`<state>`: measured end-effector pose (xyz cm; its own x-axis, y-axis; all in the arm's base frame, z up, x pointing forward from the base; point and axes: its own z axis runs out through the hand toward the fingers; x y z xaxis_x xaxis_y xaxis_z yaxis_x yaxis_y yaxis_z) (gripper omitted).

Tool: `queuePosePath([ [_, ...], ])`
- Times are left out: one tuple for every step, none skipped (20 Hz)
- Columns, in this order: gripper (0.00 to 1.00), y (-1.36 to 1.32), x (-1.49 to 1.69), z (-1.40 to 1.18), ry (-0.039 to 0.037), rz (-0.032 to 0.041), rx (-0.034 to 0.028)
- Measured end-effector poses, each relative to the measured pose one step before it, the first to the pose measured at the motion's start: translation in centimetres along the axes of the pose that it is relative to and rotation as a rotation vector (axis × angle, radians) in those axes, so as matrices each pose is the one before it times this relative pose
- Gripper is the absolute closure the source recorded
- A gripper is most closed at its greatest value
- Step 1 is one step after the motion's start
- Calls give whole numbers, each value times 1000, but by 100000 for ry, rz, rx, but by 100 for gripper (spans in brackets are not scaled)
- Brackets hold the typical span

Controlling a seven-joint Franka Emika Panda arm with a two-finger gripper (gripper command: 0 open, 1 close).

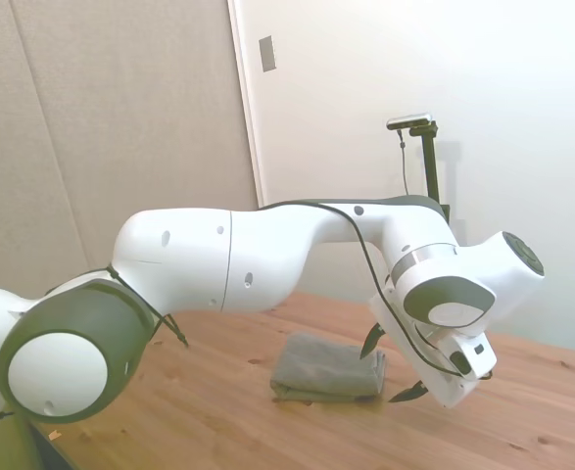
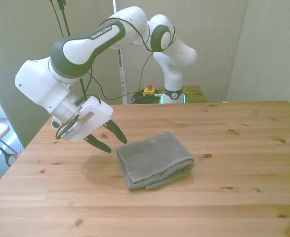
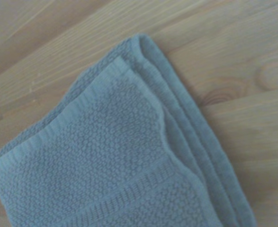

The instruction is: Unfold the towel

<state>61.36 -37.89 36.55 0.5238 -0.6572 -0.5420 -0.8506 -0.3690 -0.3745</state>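
Thick, grey, folded terry towel (image 2: 154, 159)

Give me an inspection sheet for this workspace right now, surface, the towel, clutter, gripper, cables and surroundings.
Surface: wooden table, planks with knots, bare around the job's thing.
Job's things: grey towel, folded in layers, lying flat near the table's middle; stacked edges show in the wrist view.
Clutter: nothing seen on the table.
Gripper: gripper open, tilted, fingertips above the table just off the towel's edge on the front view's left, not touching it; nothing held.
Cables: black cable runs along the arm; more cables hang behind the table's far edge.
Surroundings: plain walls; a red button sits beside the robot's base.
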Motion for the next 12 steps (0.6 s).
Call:
queuePosePath([
  [0,-168,17,366,-1711,-597,-379],
  [0,-119,130,369,-999,-296,-260],
  [100,-117,107,320,-823,-230,-218],
  [100,-98,181,240,-252,-65,-93],
  [100,-52,179,148,-19,162,-70],
  [100,-2,188,138,-15,334,-87],
  [100,-17,191,177,-97,157,-84],
  [100,-42,183,212,-179,145,-71],
  [100,-61,180,264,-302,61,-56],
  [100,-88,144,289,-395,12,-20],
  [100,-32,155,232,-277,25,-46],
  [100,-53,121,160,-177,-39,-53],
])
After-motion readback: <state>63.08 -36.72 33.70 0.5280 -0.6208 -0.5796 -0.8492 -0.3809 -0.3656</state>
